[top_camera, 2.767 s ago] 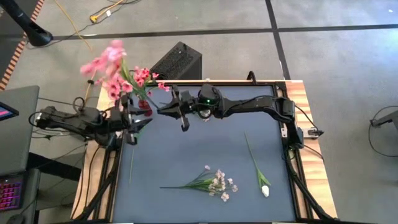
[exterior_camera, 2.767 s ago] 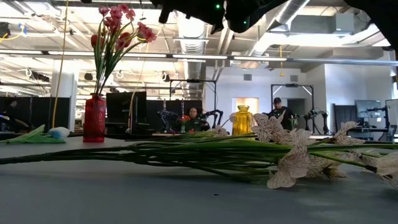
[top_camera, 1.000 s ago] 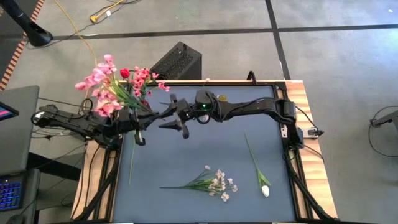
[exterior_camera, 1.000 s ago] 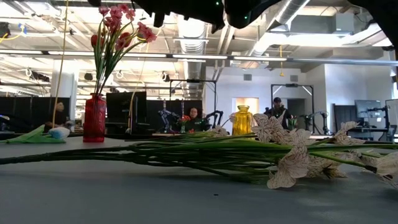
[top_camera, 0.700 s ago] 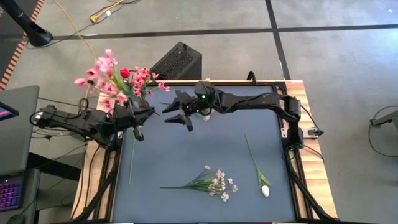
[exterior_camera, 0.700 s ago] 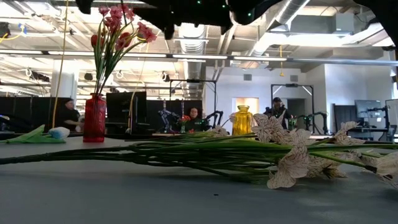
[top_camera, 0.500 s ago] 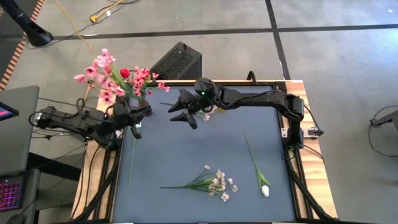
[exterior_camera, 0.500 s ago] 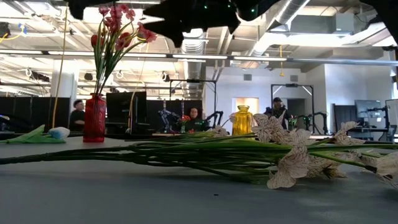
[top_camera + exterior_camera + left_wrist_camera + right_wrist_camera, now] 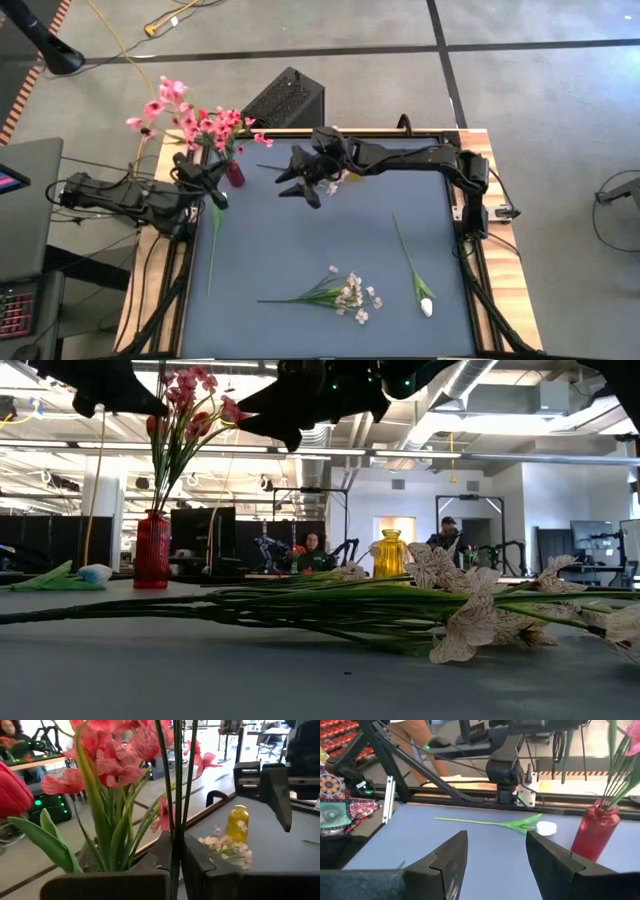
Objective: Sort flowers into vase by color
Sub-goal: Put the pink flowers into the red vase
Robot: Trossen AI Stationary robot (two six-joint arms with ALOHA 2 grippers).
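High view: left claw [image 9: 207, 180] at table's [image 9: 330, 250] rear-left edge, beside red vase [image 9: 234, 173].

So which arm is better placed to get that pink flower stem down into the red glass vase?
Left. The left gripper is shut on the pink flower stem, right beside the red glass vase. The right gripper is open and empty.

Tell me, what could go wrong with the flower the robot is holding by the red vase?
The left gripper is shut on a pink flower stem beside the red vase. The stem could miss the narrow neck, or the arm could bump the vase and tip it. The open right gripper hangs close by, so the two arms might knock together.
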